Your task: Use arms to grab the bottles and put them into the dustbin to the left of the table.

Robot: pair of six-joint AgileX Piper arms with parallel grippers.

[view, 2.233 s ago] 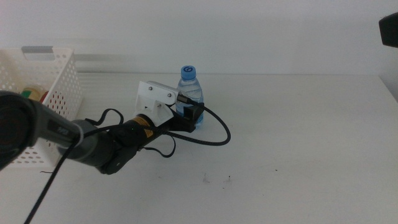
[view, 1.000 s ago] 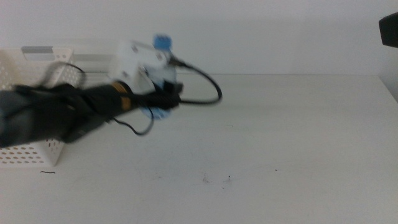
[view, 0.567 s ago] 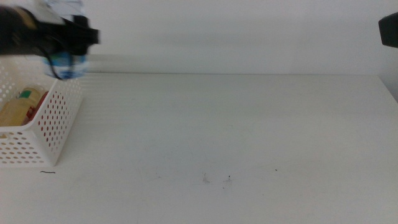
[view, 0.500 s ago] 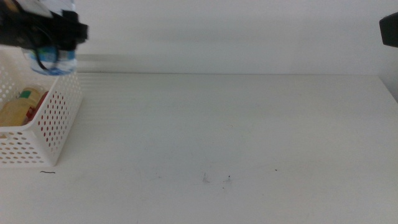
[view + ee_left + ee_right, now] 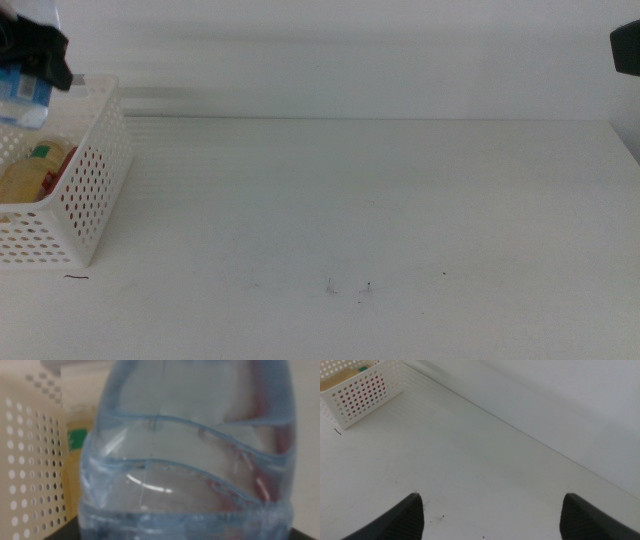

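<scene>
While the left pincer (image 5: 40,55), clamped on the water bottle (image 5: 190,450), hangs over the dustbin (image 5: 95,180), release looks next.

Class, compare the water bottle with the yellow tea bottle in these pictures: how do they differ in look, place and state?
The water bottle is clear with a blue label; the tea bottle is yellow with a green label. The water bottle is held in the air by the left end effector over the dustbin; the tea bottle already lies inside the dustbin. The right end effector waits open over the table. Both are drink bottles at the dustbin.
</scene>
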